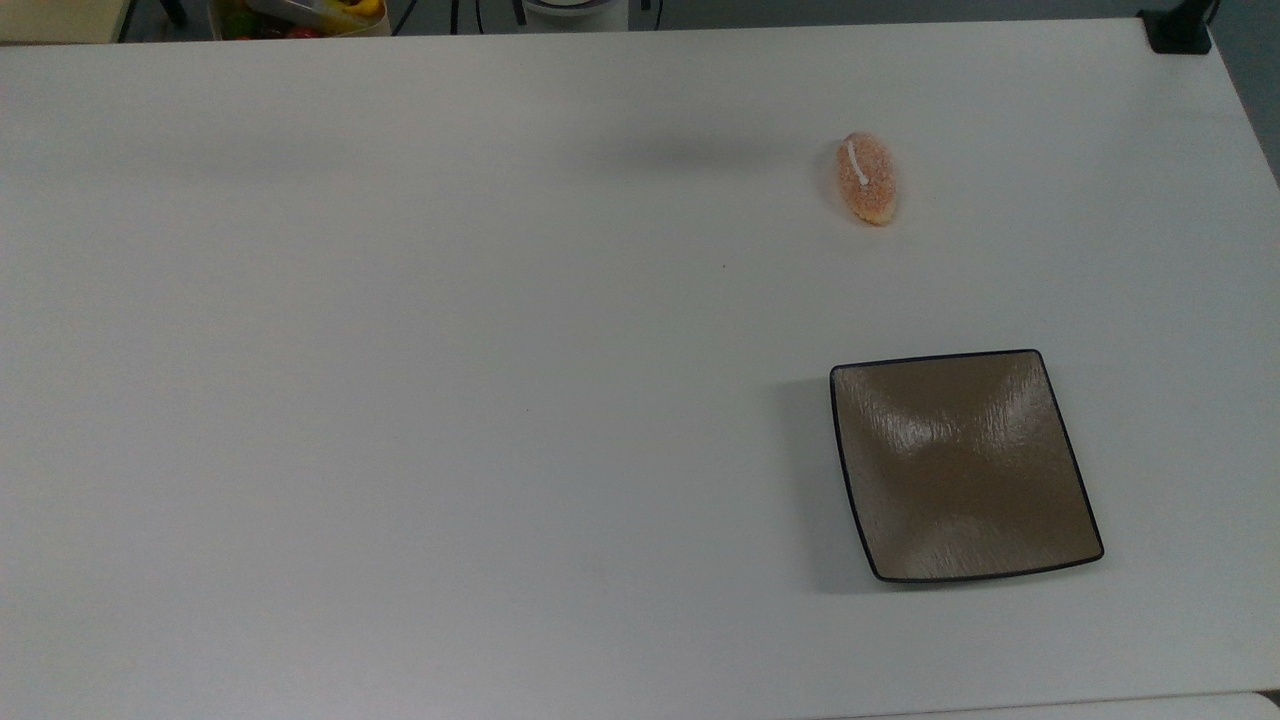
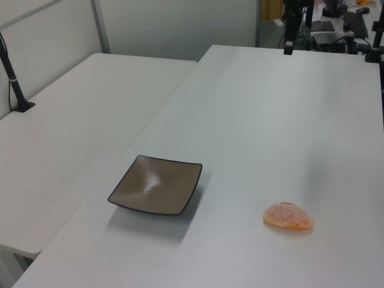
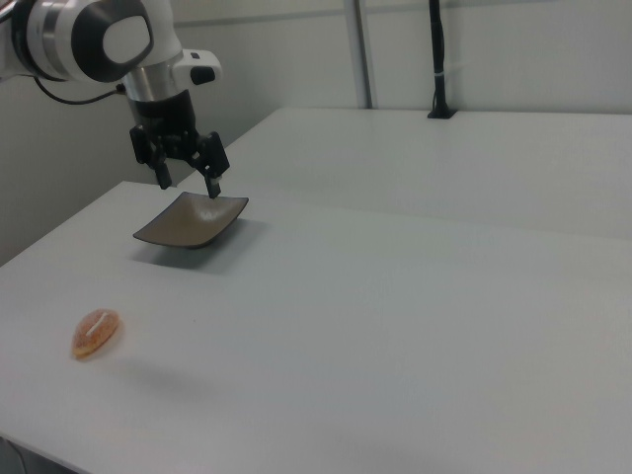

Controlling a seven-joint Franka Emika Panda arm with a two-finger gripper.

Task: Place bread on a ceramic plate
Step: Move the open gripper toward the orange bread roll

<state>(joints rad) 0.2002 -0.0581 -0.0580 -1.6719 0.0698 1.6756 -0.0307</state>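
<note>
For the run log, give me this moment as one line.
bread: on table, apart from plate | plate: empty | gripper: open, holding nothing, in the air | task: not yet done

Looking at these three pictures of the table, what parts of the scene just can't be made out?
- Robot arm: cut off by the right view's left and top edges, so its base is unseen.
- Gripper: open, and in front of the ceramic plate, hiding part of the plate's far rim.
- Bread: its underside is against the table.
- Colourful items: cut by the top view's upper edge, unidentifiable.
</note>
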